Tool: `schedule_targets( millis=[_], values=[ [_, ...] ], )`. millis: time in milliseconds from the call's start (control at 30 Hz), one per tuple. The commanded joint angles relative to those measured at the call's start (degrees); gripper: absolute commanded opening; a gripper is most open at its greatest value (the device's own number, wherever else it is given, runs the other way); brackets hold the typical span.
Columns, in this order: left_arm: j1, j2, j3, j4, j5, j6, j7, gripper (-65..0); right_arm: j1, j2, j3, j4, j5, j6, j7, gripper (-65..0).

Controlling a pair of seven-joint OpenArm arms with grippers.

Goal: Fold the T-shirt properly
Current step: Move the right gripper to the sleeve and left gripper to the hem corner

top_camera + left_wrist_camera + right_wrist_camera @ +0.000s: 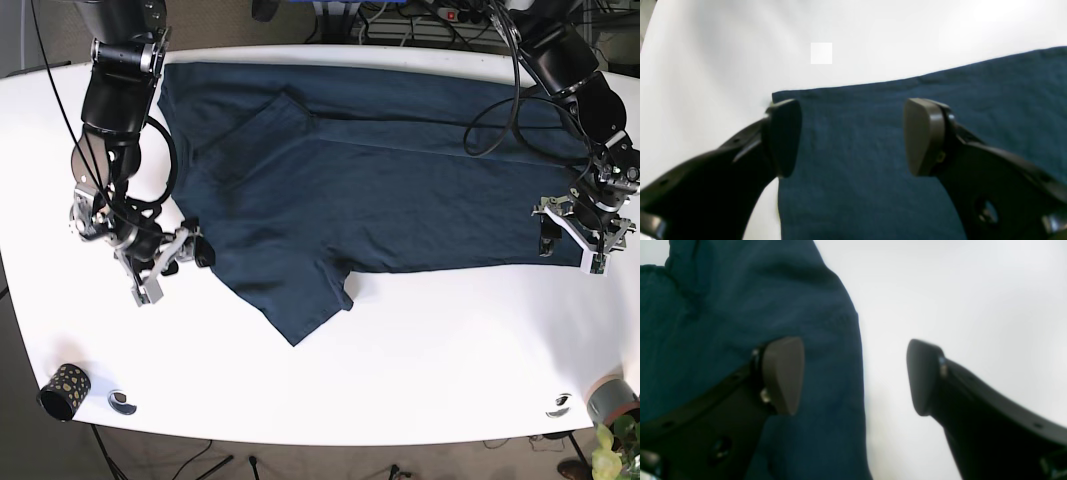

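The dark navy cotton T-shirt (380,180) lies spread on the white counter (420,370), already folded once lengthwise, with a sleeve (295,305) jutting toward the counter's near edge. Its weave looks soft and slightly crumpled; we see shallow wrinkles beneath our right gripper (855,376). That gripper is wide open and holds nothing, one pad above cloth, the other above bare counter, straddling the shirt's edge. Our left gripper (851,136) is equally wide open and empty, and the hem corner (783,96) lies just beyond its fingertips. We judge the main risk is pinching only the top layer, so the layers separate on lifting. Uneven lifting between arms could also skew the fold.
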Motion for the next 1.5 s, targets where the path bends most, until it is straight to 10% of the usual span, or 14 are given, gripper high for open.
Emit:
schedule_targets(
  millis=[0,533,867,1200,1467],
  values=[
    [-0.6,-0.8,-0.1,0.8,-0.9,0.7,-1.3,-21.0,3.7,1.3,-2.4,-5.3,0.8,0.31,4.3,-21.1],
    [-0.2,-1.3,-0.5,0.4,-0.8,0.9,-1.3,-20.4,8.2,-0.7,-12.8,-18.4,0.8,0.13,14.2,-21.9],
    [-4.2,-4.2,-0.3,-9.1,-0.8,11.4,-1.3,-20.3,8.2,-1.9,-12.8,-18.4,0.8,-0.05,14.5,-22.7],
    [-13.4,-9.2,-0.1,-27.5,-0.9,15.2,-1.6,-11.0,8.5,-2.0,-12.9,-18.4,0.8,-0.05,14.6,-57.2],
    [-18.0,-10.3,-0.1,-36.5,-0.9,15.5,-2.7,-8.9,8.6,-2.0,-12.9,-18.3,0.8,-0.05,14.6,-58.7]
  ],
)
